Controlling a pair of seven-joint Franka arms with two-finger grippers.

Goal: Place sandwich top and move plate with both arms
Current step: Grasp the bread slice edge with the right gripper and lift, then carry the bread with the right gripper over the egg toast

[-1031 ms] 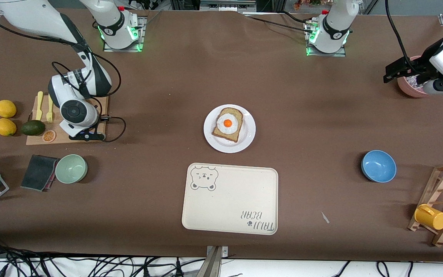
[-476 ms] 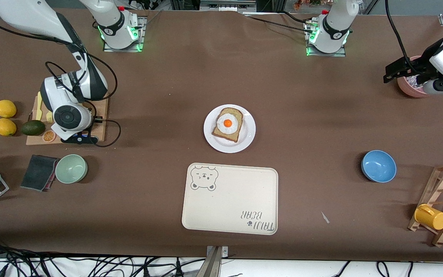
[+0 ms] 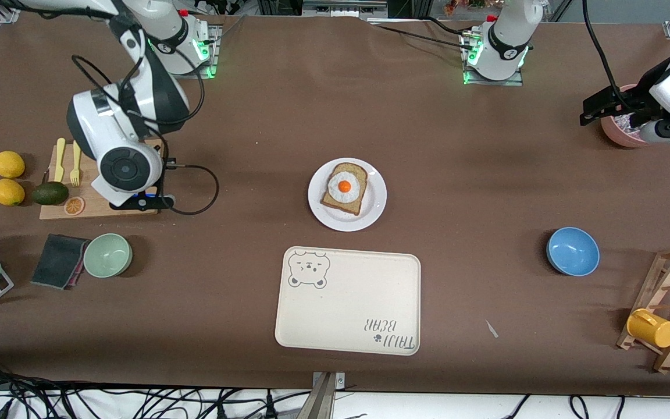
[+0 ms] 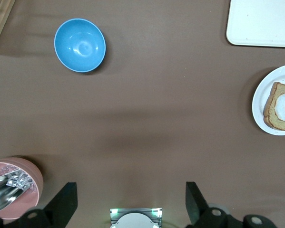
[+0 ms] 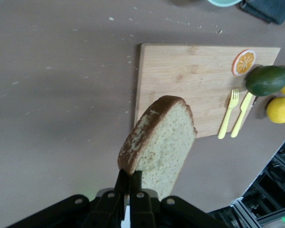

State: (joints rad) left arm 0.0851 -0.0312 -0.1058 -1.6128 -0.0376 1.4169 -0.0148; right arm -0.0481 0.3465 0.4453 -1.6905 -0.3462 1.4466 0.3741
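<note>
My right gripper is shut on the crust edge of the sandwich top, a plain brown bread slice, held in the air over the wooden cutting board. In the front view this gripper is over the board's edge and the slice is hidden under the wrist. The white plate sits mid-table with an egg-topped bread slice on it. My left gripper is open and empty, waiting in the air by the pink bowl.
The board carries a yellow fork and knife, an orange slice and an avocado; two lemons lie beside it. The bear-print tray lies nearer the camera than the plate. A green bowl, a blue bowl and a rack with a yellow mug stand around.
My right arm has risen off the cutting board and shifted a little toward the plate. The left arm and everything on the table have not moved.
</note>
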